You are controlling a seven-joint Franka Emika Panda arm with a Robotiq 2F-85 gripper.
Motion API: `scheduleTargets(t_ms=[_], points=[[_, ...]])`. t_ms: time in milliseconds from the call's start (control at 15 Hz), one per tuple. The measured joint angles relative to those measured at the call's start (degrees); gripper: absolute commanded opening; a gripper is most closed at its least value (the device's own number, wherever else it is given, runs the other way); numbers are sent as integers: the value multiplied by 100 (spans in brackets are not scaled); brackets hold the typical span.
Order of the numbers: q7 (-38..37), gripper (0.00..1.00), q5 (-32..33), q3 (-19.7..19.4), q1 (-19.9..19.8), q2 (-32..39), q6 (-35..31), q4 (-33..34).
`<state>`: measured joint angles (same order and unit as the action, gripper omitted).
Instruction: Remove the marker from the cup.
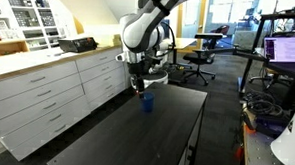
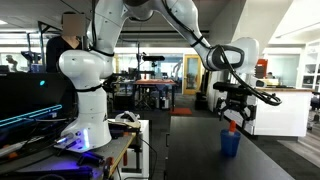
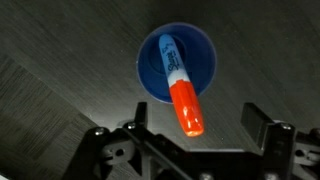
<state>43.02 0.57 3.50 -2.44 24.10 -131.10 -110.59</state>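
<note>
Wrist view, L to R: one finger pad (image 3: 141,112), then the marker (image 3: 180,85) leaning inside the cup (image 3: 205,60), orange end up, then the other pad. The gripper (image 3: 197,115) is spread wide, nothing held, hovering over the cup on the dark table (image 3: 60,60). Best approach: centre on the orange end, drop straight, pinch w/o nudging the rim, lift vertically

The table (image 1: 125,142) is long and dark, and its top is flat. In the wrist view the top (image 3: 60,70) shows a fine streaked grain. A small blue cup (image 1: 146,103) stands directly on it, upright, near the far end in an exterior view. From above the cup (image 3: 203,48) is round, with its open mouth up.
</note>
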Motion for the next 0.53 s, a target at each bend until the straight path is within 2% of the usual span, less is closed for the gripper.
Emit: scheduleTargets(t_ms=[133, 533], points=[[3, 64, 36, 0, 0, 67, 0, 73], [18, 24, 95, -2, -7, 214, 0, 229]])
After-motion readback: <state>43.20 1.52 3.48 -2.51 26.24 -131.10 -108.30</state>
